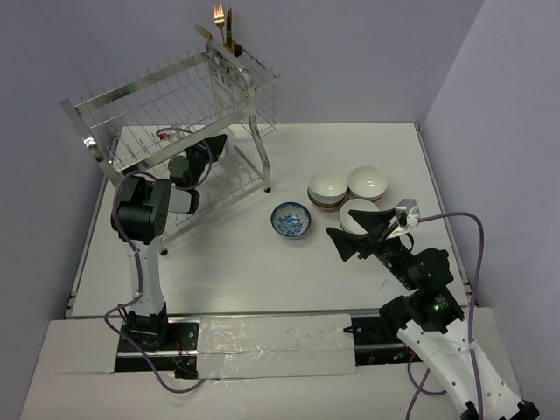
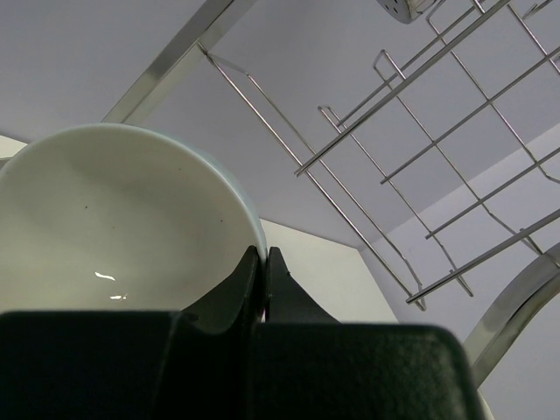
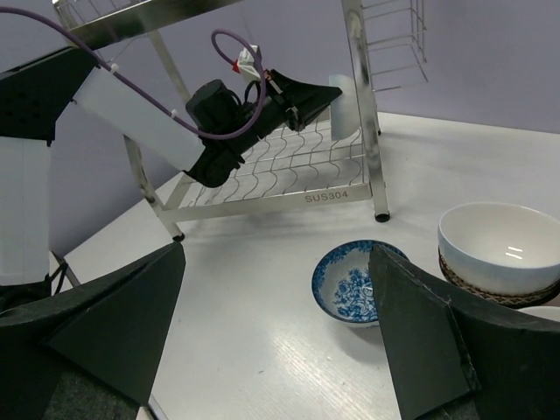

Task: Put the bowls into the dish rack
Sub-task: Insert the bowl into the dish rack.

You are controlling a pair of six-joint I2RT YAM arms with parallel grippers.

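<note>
The silver wire dish rack (image 1: 175,105) stands at the back left. Inside its lower tier my left gripper (image 1: 215,152) is shut on the rim of a white bowl (image 1: 227,140). The left wrist view shows that bowl (image 2: 114,219) pinched between the fingers of the left gripper (image 2: 262,262), with rack wires (image 2: 394,131) above. My right gripper (image 1: 360,232) hangs open over a white bowl (image 1: 353,213). A blue-patterned bowl (image 1: 291,219) lies on the table, and in the right wrist view it (image 3: 350,280) shows just inside the right finger (image 3: 429,341) of the open gripper (image 3: 271,332).
Two more white bowls (image 1: 328,185) (image 1: 367,182) sit behind the right gripper, one (image 3: 503,241) stacked on a brown-patterned bowl. Gold cutlery (image 1: 223,26) stands in the rack's corner cup. The rack's leg (image 3: 378,175) is near the blue bowl.
</note>
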